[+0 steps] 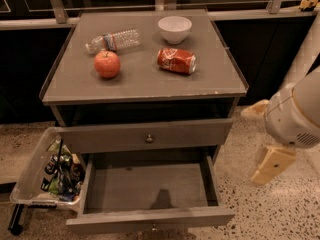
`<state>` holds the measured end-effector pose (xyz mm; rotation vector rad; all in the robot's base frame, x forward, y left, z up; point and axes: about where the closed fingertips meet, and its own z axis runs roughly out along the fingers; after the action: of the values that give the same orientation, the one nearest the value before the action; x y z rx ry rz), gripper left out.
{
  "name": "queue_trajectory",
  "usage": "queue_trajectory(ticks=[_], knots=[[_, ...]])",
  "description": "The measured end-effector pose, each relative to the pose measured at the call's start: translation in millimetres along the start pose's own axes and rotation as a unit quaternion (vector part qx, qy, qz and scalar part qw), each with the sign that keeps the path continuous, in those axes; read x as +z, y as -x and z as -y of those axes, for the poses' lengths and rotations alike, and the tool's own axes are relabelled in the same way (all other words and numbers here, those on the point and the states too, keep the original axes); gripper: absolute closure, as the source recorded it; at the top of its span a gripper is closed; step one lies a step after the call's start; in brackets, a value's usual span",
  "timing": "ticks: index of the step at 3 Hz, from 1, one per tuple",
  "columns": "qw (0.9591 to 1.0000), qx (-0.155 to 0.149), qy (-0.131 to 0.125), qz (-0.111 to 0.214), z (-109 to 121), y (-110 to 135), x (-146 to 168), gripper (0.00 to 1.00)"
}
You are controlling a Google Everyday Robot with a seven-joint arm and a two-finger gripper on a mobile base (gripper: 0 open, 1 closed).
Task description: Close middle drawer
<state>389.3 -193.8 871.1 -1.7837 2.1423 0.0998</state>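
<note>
The middle drawer (150, 218) is the lower grey drawer. It is pulled far out, its inside is bare, and its small brass knob (154, 228) sits at the bottom edge of the view. The taller-fronted drawer (145, 136) above it stands slightly out of the cabinet. My gripper (262, 138) hangs to the right of the cabinet, above the floor and level with the drawers. Its two tan fingers (272, 165) are spread apart and hold nothing. It touches neither drawer.
On the cabinet top (220, 79) lie an apple (107, 64), a plastic bottle (114, 39), a white bowl (175, 29) and a red can (176, 60). A clear bin (35, 164) of packets hangs at the cabinet's left. Speckled floor (280, 214) lies to the right.
</note>
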Motion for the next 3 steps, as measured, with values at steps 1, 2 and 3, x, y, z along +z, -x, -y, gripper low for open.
queue_trajectory(ticks=[1,2,3], knots=[[0.9992,-0.005,0.039,0.003,-32.3,-4.3,44.7,0.42],[0.9988,-0.004,0.048,-0.001,-39.7,-7.9,51.8,0.65],[0.9987,-0.002,0.050,0.000,-43.3,-6.3,58.9,0.88]])
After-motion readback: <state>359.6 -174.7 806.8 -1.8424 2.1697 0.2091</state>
